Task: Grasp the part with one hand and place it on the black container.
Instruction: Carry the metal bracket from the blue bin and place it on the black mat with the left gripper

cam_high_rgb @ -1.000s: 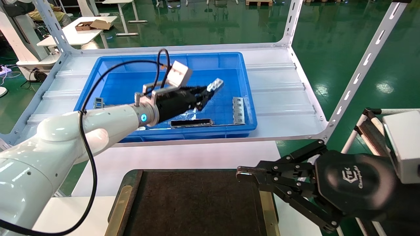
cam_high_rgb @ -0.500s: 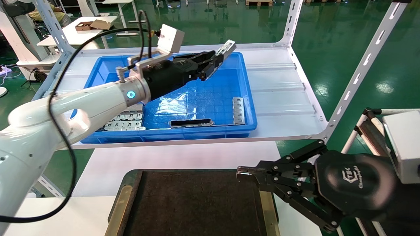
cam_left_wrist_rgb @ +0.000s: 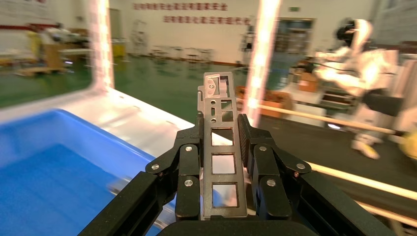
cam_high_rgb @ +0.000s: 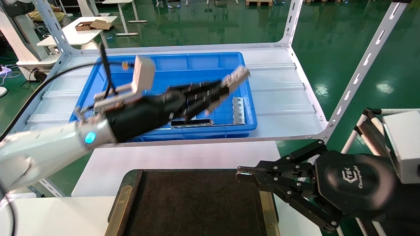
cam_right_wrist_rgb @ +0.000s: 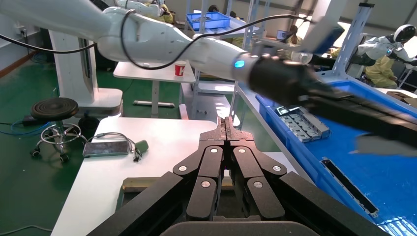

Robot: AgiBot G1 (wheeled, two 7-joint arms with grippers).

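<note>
My left gripper [cam_high_rgb: 220, 89] is shut on the part [cam_high_rgb: 236, 77], a slim silver strip with square cutouts, and holds it in the air over the right side of the blue bin [cam_high_rgb: 249, 126]. In the left wrist view the part [cam_left_wrist_rgb: 220, 110] stands up between the two black fingers [cam_left_wrist_rgb: 189, 162], sticking out past their tips. The black container [cam_high_rgb: 197, 203] lies at the near edge, below and nearer than the held part. My right gripper [cam_high_rgb: 241, 173] is shut and empty, parked over the container's right rim; it also shows in the right wrist view [cam_right_wrist_rgb: 226, 129].
In the bin lie a dark-faced narrow bar [cam_high_rgb: 191, 123], grey tabbed plates [cam_high_rgb: 238, 109] at the right wall, and more plates [cam_right_wrist_rgb: 301, 123] at the left. White slotted shelf posts [cam_high_rgb: 357, 75] stand at the corners. A white table [cam_high_rgb: 183, 155] lies between bin and container.
My left arm has swung up and towards the near right with the part, from low over the bin to high over its right side. The right arm has not moved.
</note>
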